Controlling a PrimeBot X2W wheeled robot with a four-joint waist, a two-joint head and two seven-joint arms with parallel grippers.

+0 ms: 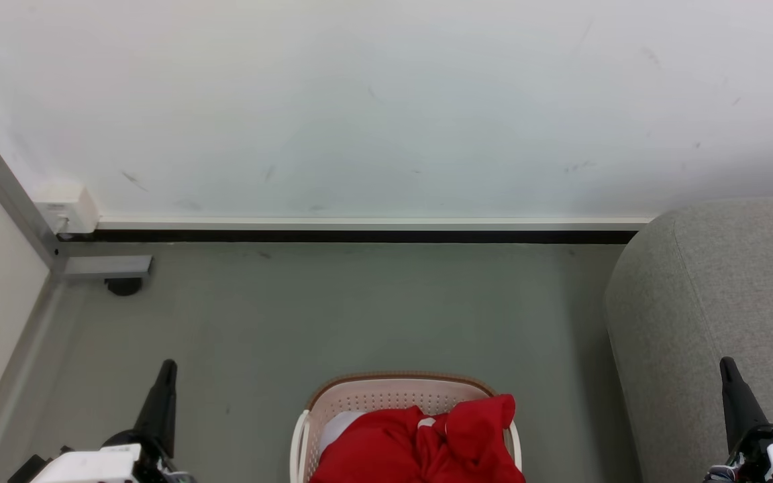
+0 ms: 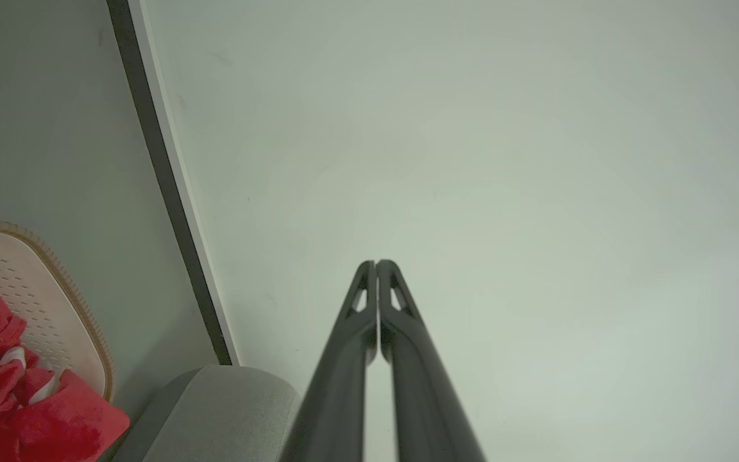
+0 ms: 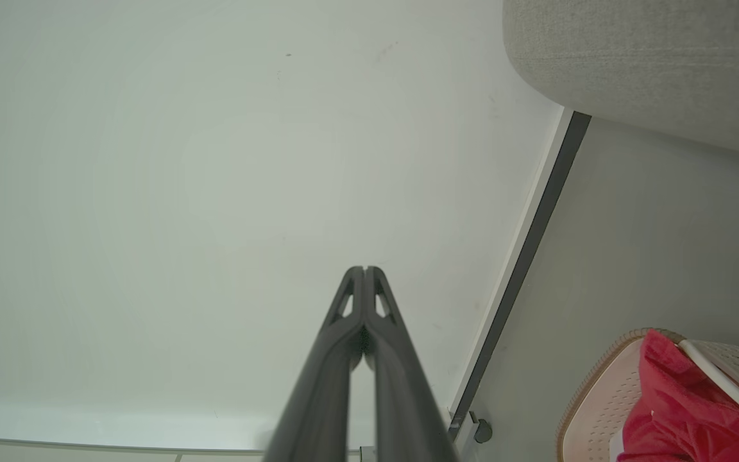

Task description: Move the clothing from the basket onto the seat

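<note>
- Basket (image 1: 386, 396) sits at bottom centre of the head view on the grey floor (image 1: 359, 308). It has a white perforated wall and a brown rim, and its near part is cut off by the frame edge.
- Clothing (image 1: 420, 446) lies bunched inside the basket. It is bright red and heaped above the rim at the right, with a small white patch near the middle of the heap. A pale lining (image 1: 339, 426) shows at the left.
- Seat (image 1: 722, 315) takes the right edge of the head view: light grey fabric with a rounded corner. It is near the basket but apart from it, with a strip of floor between.
- Left gripper (image 1: 167, 367) is at lower left of the head view, pointing up the frame. In the left wrist view its two dark fingers are pressed together tip to tip (nothing held).
- Right gripper (image 1: 727, 363) is at lower right of the head view, in front of the seat's side. In the right wrist view its fingers meet at the tips and hold nothing.
- Both grippers are well apart from the basket, one on each side.
- White wall (image 1: 386, 100) covers the upper half of the head view, with a dark baseboard (image 1: 359, 236) along its foot.
- Left wrist view shows basket and clothing at lower left, with the seat corner at bottom just left of the fingers.
- Right wrist view shows the seat at upper right, with basket and clothing at lower right.
</note>
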